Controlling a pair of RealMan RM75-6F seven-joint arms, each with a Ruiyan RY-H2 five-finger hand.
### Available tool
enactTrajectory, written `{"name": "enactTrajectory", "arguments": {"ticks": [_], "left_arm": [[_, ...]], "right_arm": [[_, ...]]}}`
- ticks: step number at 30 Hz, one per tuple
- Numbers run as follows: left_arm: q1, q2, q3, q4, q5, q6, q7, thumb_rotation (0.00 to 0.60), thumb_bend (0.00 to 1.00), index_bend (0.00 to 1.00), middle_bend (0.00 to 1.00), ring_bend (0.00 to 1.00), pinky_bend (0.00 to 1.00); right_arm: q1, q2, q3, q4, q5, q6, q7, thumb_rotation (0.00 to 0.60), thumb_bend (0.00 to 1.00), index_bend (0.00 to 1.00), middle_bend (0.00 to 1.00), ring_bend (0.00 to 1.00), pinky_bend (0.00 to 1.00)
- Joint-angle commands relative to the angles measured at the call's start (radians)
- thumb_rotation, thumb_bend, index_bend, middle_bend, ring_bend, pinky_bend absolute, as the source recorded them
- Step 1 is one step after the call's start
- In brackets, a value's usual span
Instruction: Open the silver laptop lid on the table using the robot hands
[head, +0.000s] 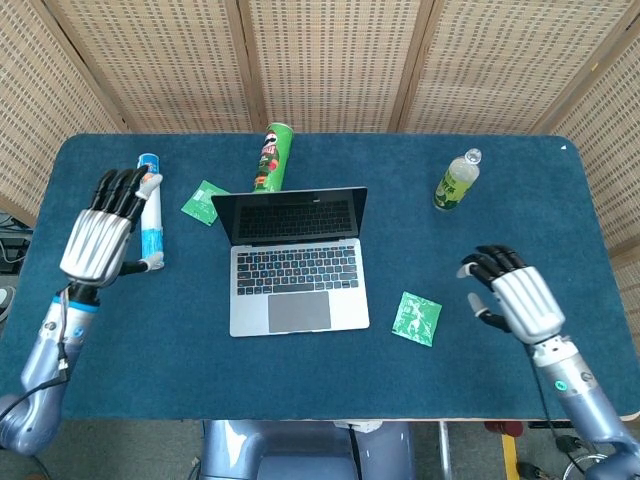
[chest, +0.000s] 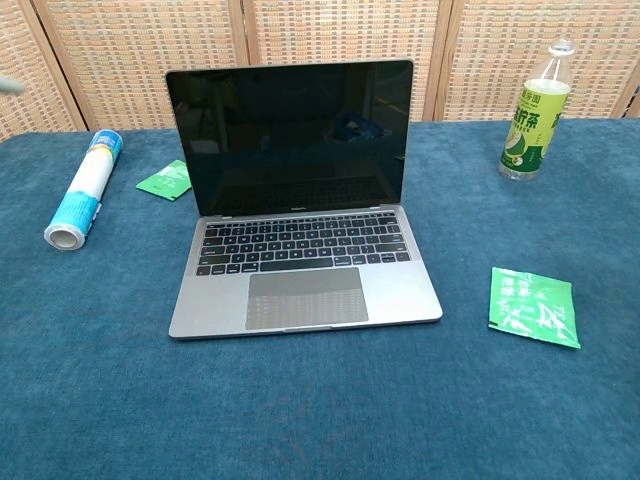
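The silver laptop (head: 295, 262) (chest: 300, 200) stands in the middle of the table with its lid up and its dark screen facing me. My left hand (head: 100, 233) hovers at the far left, over the blue and white tube, fingers spread and holding nothing. My right hand (head: 515, 298) is raised at the right side, well clear of the laptop, fingers apart and empty. Neither hand touches the laptop. The chest view shows no hand.
A blue and white tube (head: 152, 208) (chest: 82, 188) lies at the left. A green can (head: 272, 157) lies behind the laptop. A green bottle (head: 455, 181) (chest: 534, 115) stands at the back right. Green packets lie left of the lid (head: 204, 201) (chest: 166, 180) and right of the laptop (head: 417, 318) (chest: 533, 305).
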Motion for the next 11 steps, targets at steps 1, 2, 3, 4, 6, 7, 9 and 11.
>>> {"name": "enactTrajectory", "arguments": {"ticks": [1,2,3,4,6,7,9,11], "left_arm": [[0.194,0.018,0.153,0.007,0.075,0.133,-0.086,0.600,0.00,0.00,0.00,0.00,0.00],[0.217,0.013,0.169,0.017,0.081,0.145,-0.088,0.600,0.00,0.00,0.00,0.00,0.00],[0.227,0.009,0.175,0.024,0.087,0.152,-0.090,0.600,0.00,0.00,0.00,0.00,0.00],[0.249,0.001,0.190,0.043,0.093,0.160,-0.093,0.600,0.00,0.00,0.00,0.00,0.00],[0.282,-0.018,0.214,0.086,0.112,0.169,-0.121,0.600,0.00,0.00,0.00,0.00,0.00],[0.296,-0.027,0.223,0.114,0.124,0.172,-0.146,0.600,0.00,0.00,0.00,0.00,0.00],[0.313,-0.037,0.228,0.152,0.135,0.175,-0.175,0.600,0.00,0.00,0.00,0.00,0.00],[0.326,-0.047,0.225,0.184,0.143,0.178,-0.201,0.600,0.00,0.00,0.00,0.00,0.00]], "right_arm": [[-0.146,-0.050,-0.021,0.158,-0.014,0.171,0.089,0.600,0.18,0.27,0.20,0.05,0.01],[-0.161,-0.055,-0.023,0.168,-0.011,0.184,0.087,0.600,0.08,0.23,0.15,0.02,0.00],[-0.168,-0.058,-0.024,0.173,-0.011,0.189,0.086,0.600,0.04,0.20,0.12,0.01,0.00],[-0.184,-0.059,-0.027,0.173,-0.009,0.199,0.074,0.600,0.01,0.17,0.07,0.00,0.00],[-0.216,-0.061,-0.031,0.165,0.000,0.222,0.044,0.600,0.00,0.13,0.02,0.00,0.00],[-0.231,-0.066,-0.030,0.163,0.004,0.235,0.029,0.600,0.00,0.12,0.01,0.00,0.00],[-0.247,-0.075,-0.029,0.167,0.002,0.249,0.015,0.600,0.00,0.11,0.00,0.00,0.00],[-0.259,-0.082,-0.026,0.173,-0.003,0.258,0.008,0.600,0.00,0.11,0.00,0.00,0.00]]}}
